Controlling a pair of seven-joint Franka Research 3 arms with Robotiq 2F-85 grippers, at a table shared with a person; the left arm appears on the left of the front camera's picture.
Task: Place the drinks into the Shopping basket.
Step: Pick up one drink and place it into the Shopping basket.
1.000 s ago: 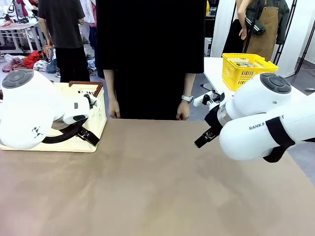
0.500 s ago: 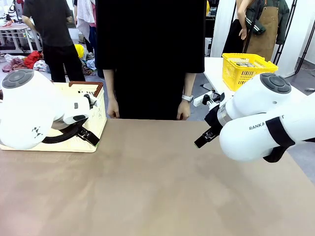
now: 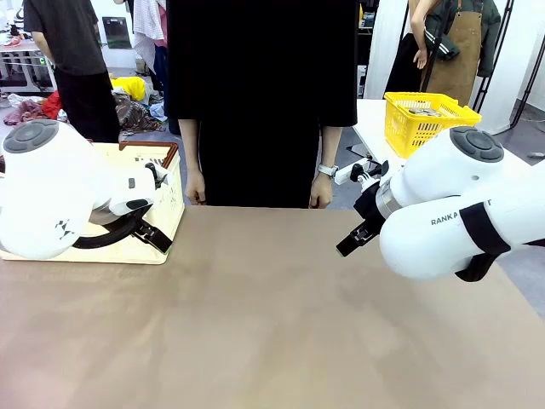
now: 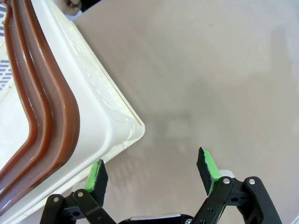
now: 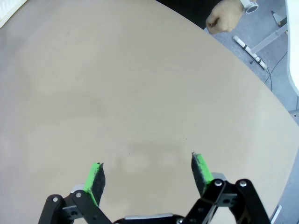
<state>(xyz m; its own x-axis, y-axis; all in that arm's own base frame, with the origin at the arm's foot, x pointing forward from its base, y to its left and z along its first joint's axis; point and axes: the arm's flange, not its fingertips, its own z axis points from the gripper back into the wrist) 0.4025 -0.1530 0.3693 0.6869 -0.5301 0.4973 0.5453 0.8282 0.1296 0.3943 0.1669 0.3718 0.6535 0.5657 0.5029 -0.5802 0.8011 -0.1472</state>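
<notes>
The large cream-white plastic Shopping basket (image 3: 170, 204) with slotted sides and a dark brown rim and handles stands on the tan table top (image 3: 272, 324). It is at the table's far left corner on the person's side, partly hidden behind the white left arm (image 3: 51, 187).

In the left wrist view a corner of the basket (image 4: 88, 88) juts in from the left. The left gripper (image 4: 150, 161) hangs just beside that corner with its jaws spread wide and nothing between them. One green pad (image 4: 97, 173) shows against the basket's wall, and I cannot tell whether it touches. The other pad is over bare table.

The right gripper (image 5: 147, 162) is likewise wide open and empty, above bare table well apart from the basket.

A person in a black garment (image 3: 260, 85) stands at the far edge with both hands down, one hand (image 5: 223, 19) wearing a wristwatch. Behind the white right arm (image 3: 451, 213), a small yellow mesh basket (image 3: 426, 119) sits on another white table.
</notes>
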